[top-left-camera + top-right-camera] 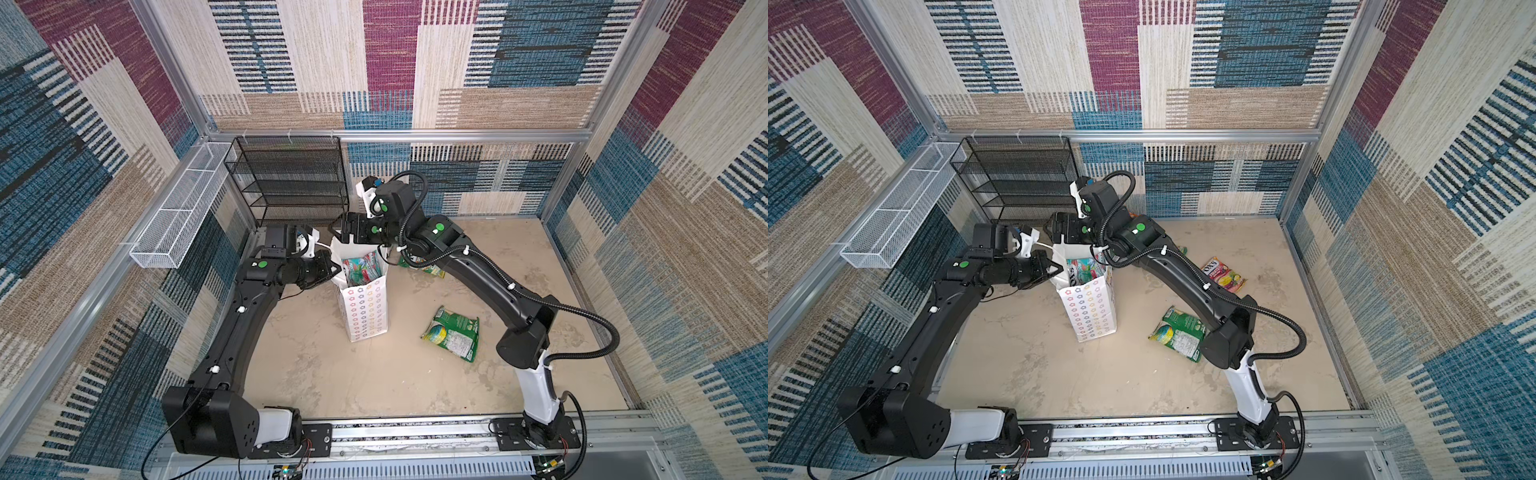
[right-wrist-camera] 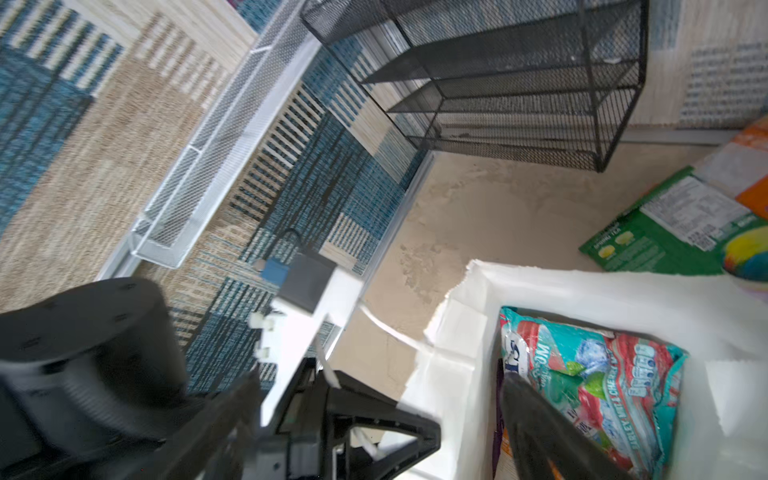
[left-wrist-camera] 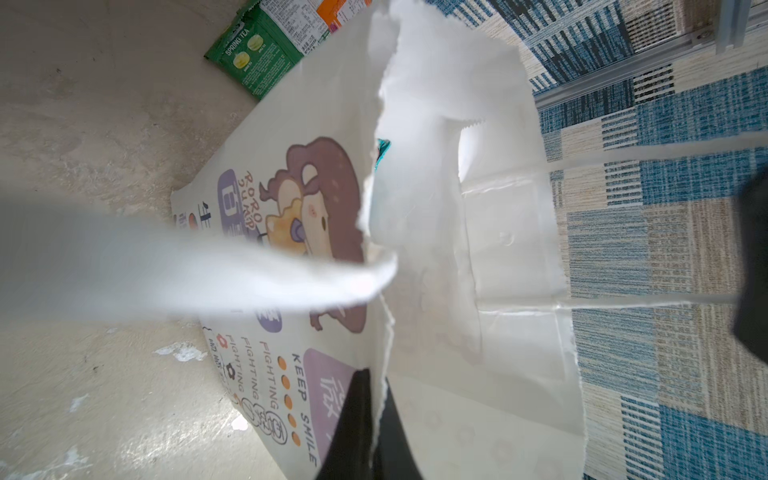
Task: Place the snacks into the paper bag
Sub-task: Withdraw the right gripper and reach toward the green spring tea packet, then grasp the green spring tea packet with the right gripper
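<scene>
Inside the upright paper bag (image 1: 365,309), mouth upward, a teal packet (image 1: 360,266) leans on end, its long axis roughly along the bag's height. At the bag's rim the left gripper (image 1: 333,270) pinches the paper; above the mouth the right gripper (image 1: 338,232) hangs with jaws spread.

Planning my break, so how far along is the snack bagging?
Done: a teal packet sits inside the paper bag. In hand: the left gripper pinches the bag's rim; the right gripper hangs open above the mouth, empty. Left: a front green packet, a red-yellow FOX'S packet, a rear green packet and an orange packet lie on the table.
</scene>
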You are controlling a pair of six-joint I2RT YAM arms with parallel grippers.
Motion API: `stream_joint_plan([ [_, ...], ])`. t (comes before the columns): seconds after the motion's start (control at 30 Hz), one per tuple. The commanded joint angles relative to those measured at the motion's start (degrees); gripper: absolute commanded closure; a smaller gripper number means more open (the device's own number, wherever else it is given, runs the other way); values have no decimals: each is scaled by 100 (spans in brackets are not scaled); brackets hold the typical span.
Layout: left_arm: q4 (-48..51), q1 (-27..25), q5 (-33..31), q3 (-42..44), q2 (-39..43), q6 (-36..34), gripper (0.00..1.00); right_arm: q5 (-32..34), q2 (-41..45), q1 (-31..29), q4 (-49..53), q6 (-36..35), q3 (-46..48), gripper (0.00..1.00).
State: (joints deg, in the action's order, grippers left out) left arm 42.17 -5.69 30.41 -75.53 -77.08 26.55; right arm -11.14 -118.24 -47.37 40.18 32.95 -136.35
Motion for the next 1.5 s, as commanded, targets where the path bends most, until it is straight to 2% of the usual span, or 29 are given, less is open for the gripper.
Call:
stream_joint_plan([
  [0.0, -262, 7, 96, 12, -7, -99, 100, -226, 287, 150, -97, -254, -43, 6],
  [0.13, -262, 7, 72, 11, 15, -107, 100, -9, 703, 345, 101, -464, 97, 0],
  [0.33, -262, 7, 96, 12, 0, -110, 100, 350, 1355, 622, 367, -645, 367, 0],
  [0.47, -262, 2, 114, 14, 0, -98, 100, 732, 1952, 942, 495, -623, 944, 0],
  [0.7, -260, 5, 105, 10, -3, -93, 100, 794, 3367, 2012, -2, -201, 3126, 0],
  [0.97, -261, 2, 113, 8, -20, -101, 100, 11, 4641, 3246, -980, 568, 6335, 0],
  [1.23, -262, 2, 105, 6, 40, -101, 100, -612, 5021, 3625, -1743, 986, 8410, 0],
  [1.47, -262, 7, 140, 10, 44, -88, 100, -830, 5091, 3628, -2258, 1185, 9558, 1],
])
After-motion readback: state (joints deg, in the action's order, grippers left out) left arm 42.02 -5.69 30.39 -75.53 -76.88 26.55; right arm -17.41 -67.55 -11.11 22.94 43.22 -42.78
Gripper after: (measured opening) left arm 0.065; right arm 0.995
